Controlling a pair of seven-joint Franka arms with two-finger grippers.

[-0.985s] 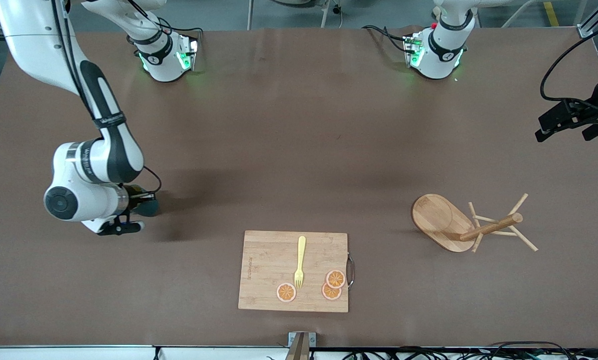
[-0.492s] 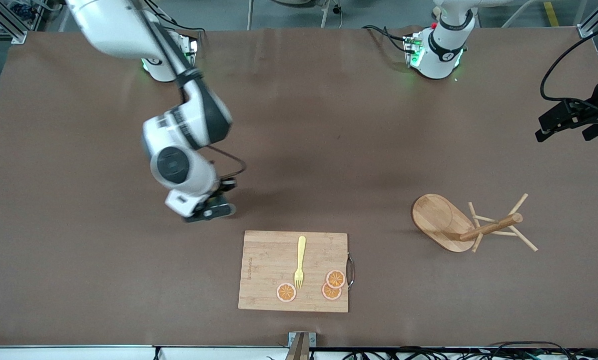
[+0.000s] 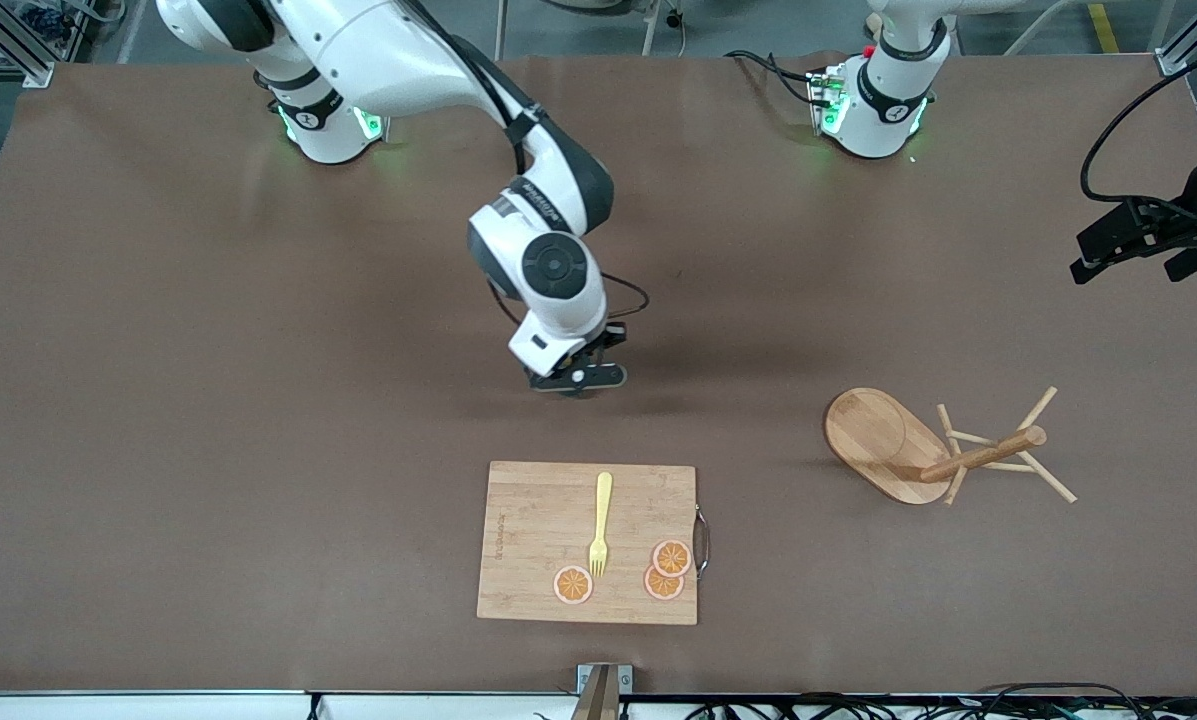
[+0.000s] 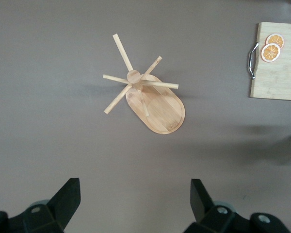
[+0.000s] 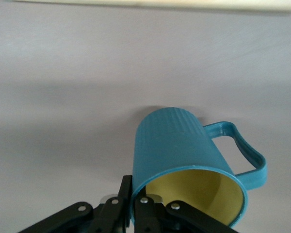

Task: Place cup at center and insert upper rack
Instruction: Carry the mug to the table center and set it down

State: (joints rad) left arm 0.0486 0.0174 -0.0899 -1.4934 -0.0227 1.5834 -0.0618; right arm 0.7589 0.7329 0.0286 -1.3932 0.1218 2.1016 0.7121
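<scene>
Right tool (image 3: 578, 380), middle of the front frame, clenched on the rim of the cup (image 5: 186, 160); one finger (image 5: 153, 206) inside the yellow mouth, the other outside the ribbed teal wall, handle jutting sideways. Cup hidden under the wrist in the front frame, carried over bare tabletop (image 3: 258, 400) just above the cutting board (image 3: 538, 540) in the frame. Left tool (image 3: 1138, 240), at the right edge of the front frame, waiting with fingers (image 4: 65, 199) spread wide and nothing between them. Upper rack (image 3: 943, 450) lower right of centre, well apart from the cup, standing upright on the tabletop, post pointing up and pegs spreading out around it. Yellow fork (image 3: 601, 525) and three orange slices (image 3: 668, 570) lying on the cutting board.
</scene>
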